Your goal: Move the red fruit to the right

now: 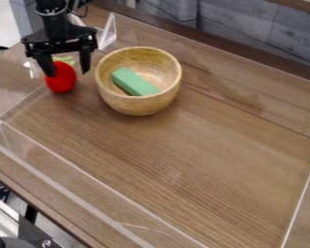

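Observation:
The red fruit (62,80) is a small rounded strawberry-like toy lying on the wooden table at the left, just left of the wooden bowl (139,81). My black gripper (62,63) points straight down over it, open, with one finger on each side of the fruit's top. Its fingertips (86,64) reach down to about the fruit's upper half. The fingers hide only part of the fruit's top. I cannot tell whether the pads touch it. A flat green piece (137,83) lies inside the bowl.
Clear plastic walls (15,155) fence the tabletop on the left, front and right (304,194). The wooden surface (197,165) stretches out to the right of the bowl and toward the front.

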Available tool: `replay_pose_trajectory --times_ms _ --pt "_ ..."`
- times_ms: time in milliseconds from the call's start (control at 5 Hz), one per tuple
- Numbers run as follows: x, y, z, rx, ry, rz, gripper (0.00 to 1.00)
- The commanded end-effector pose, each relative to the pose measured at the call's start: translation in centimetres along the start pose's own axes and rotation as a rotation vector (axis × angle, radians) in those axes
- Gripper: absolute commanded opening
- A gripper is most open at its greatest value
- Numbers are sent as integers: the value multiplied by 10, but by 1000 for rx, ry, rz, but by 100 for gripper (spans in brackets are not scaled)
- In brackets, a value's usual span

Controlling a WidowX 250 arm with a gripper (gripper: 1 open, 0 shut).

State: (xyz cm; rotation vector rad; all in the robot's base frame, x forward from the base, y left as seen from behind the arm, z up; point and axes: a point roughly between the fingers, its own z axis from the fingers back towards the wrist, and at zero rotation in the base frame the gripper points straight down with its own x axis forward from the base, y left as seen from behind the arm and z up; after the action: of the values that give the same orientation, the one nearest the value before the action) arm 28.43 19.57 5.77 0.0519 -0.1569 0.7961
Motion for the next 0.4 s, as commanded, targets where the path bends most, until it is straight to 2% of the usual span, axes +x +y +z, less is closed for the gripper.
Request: replay_pose_trajectory --times_ms 0,200 --pt "12 -2 -4 14 -47 39 0" --pt "8 -6 -19 26 -30 71 100"
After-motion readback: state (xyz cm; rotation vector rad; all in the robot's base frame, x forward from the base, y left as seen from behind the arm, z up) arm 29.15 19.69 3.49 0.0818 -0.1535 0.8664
